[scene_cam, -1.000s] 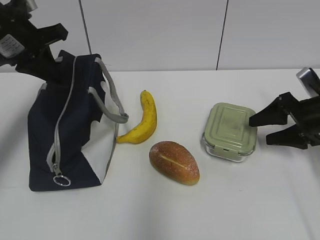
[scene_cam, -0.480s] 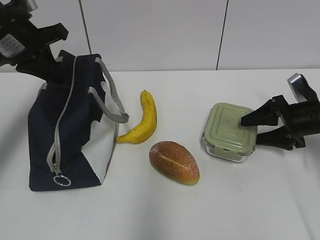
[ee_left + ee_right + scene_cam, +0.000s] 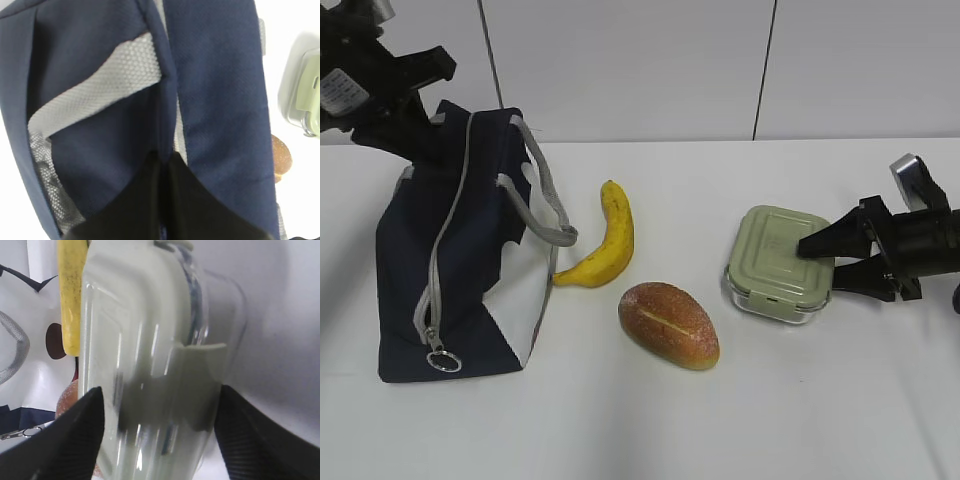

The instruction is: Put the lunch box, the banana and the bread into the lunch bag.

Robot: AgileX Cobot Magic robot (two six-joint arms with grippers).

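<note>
Right gripper (image 3: 828, 263) open, lunch box (image 3: 778, 262) straddled between jaws, not clamped. Left gripper (image 3: 164, 161) pinched on lunch bag (image 3: 455, 260) fabric. Risk: shallow edge grip, box slipped or tilted when lifted.

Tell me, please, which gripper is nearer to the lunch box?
Right. The right gripper straddles the lunch box, one finger over its lid, one beside its wall. The left gripper pinches the lunch bag far across the table.

Laboratory-type test setup: a plain white tabletop (image 3: 650, 420) whose far edge meets a bare white panelled wall (image 3: 620, 70) with dark vertical seams.
</note>
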